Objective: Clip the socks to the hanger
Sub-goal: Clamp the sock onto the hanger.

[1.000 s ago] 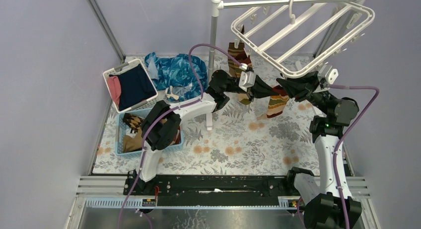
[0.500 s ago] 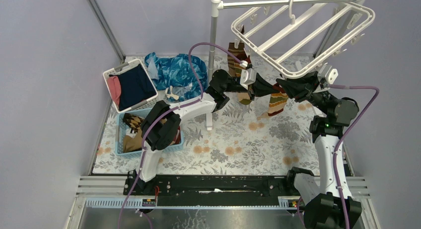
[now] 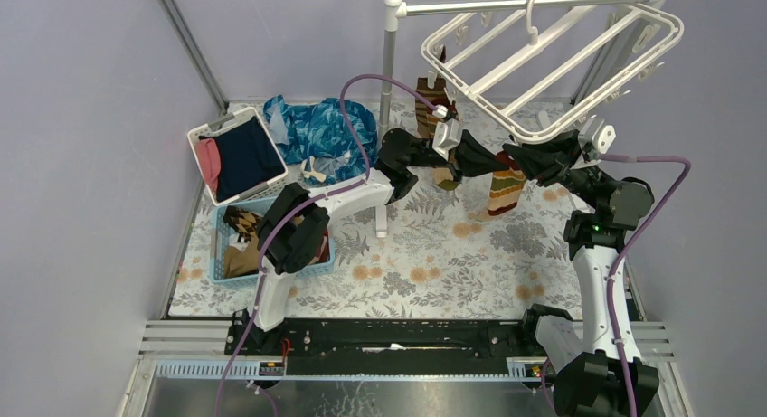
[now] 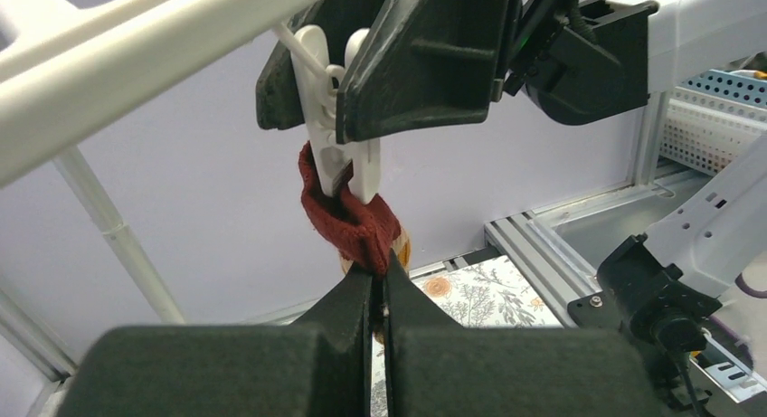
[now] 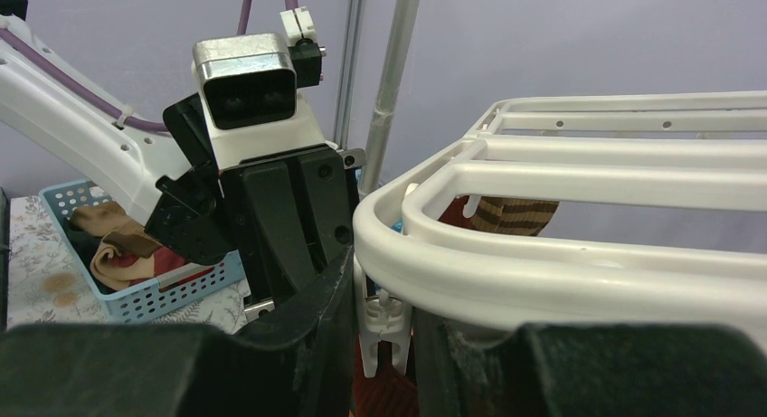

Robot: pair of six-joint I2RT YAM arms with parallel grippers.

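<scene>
One sock (image 4: 353,222) cuff at clip (image 4: 360,168), left hand (image 4: 378,277) pinching, bite unclear

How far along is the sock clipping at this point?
Done: one striped sock hangs from the hanger's left corner. In hand: the left gripper's jaws pinch the red-cuffed sock, its cuff in the mouth of a clip that the right gripper squeezes; neither has let go. Left: more socks lie in the blue basket.

White arm links (image 3: 357,197), black joints (image 3: 294,236), purple cables (image 3: 642,158), black fingers (image 4: 339,313), green LED (image 3: 596,227).
</scene>
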